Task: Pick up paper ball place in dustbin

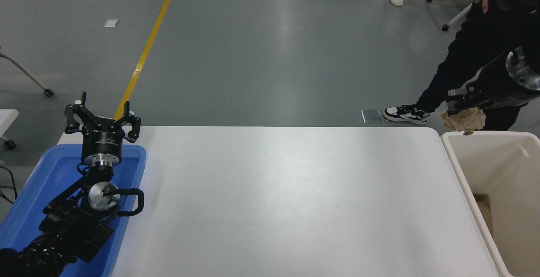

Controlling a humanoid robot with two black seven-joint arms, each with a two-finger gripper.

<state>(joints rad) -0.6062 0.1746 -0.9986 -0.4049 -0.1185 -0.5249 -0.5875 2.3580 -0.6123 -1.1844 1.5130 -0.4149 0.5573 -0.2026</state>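
Note:
The tan-brown crumpled paper ball hangs in the air at the right, held by my right gripper, which is shut on it. The ball sits just above the far rim of the cream-beige dustbin, which stands against the table's right edge. The right arm comes in from the right edge, raised high. My left gripper is parked at the lower left over the blue tray, its fingers open and empty.
A shallow blue tray lies at the table's left end under the left arm. A person in black trousers stands behind the dustbin at the top right. The white table spans the middle.

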